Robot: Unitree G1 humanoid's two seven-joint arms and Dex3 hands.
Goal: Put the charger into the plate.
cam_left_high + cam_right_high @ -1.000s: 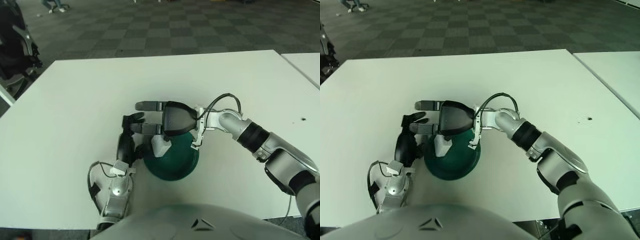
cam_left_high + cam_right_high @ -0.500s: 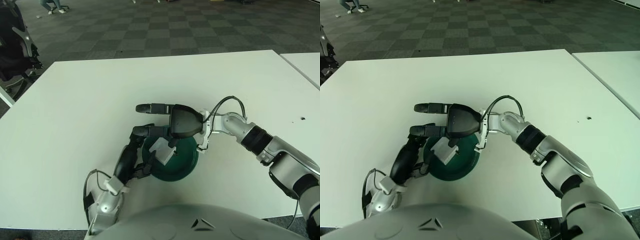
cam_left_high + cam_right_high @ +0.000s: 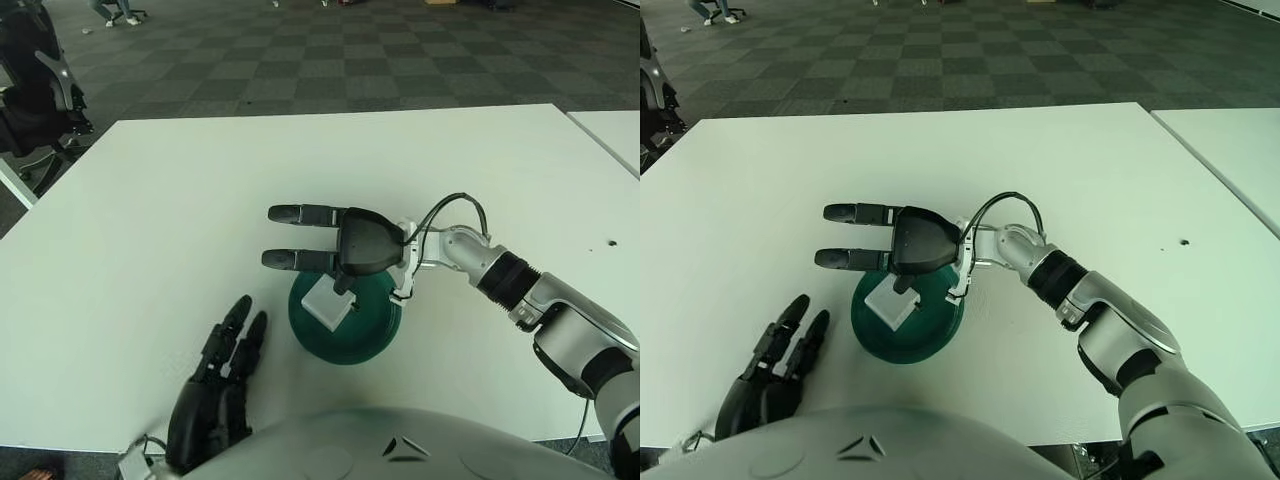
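A: Where do we find the charger (image 3: 327,304), and how does it lie?

B: We see it as a small white block inside the dark green plate (image 3: 372,337), on the plate's left half, near the rim. Its faces sit skewed to the table edge (image 3: 300,112); we cannot pick out a clear long axis, since it looks nearly square from above.

A: Which hand is nearer to it?

B: The right hand (image 3: 330,240). It hangs over the plate's far-left rim, palm down, with two fingers (image 3: 300,214) stretched straight out toward our left and holding nothing. The thumb drops from the palm, and its tip shows just at the charger's upper right corner. We cannot tell whether the two touch.

A: So which way does the charger lie from those fingers?

B: Below them and toward the robot's body, beneath the nearer of the two fingers and just beside the thumb. We judge it released, since nothing closes around it.

A: And the left hand (image 3: 215,395)?

B: It shows low at the left, well apart from the plate, fingers extended together and gripping nothing.

A: What does the next move turn on?

B: In our judgement, the charger already rests in the plate, so the right hand need only rise clear, lifting the thumb without nudging the block.
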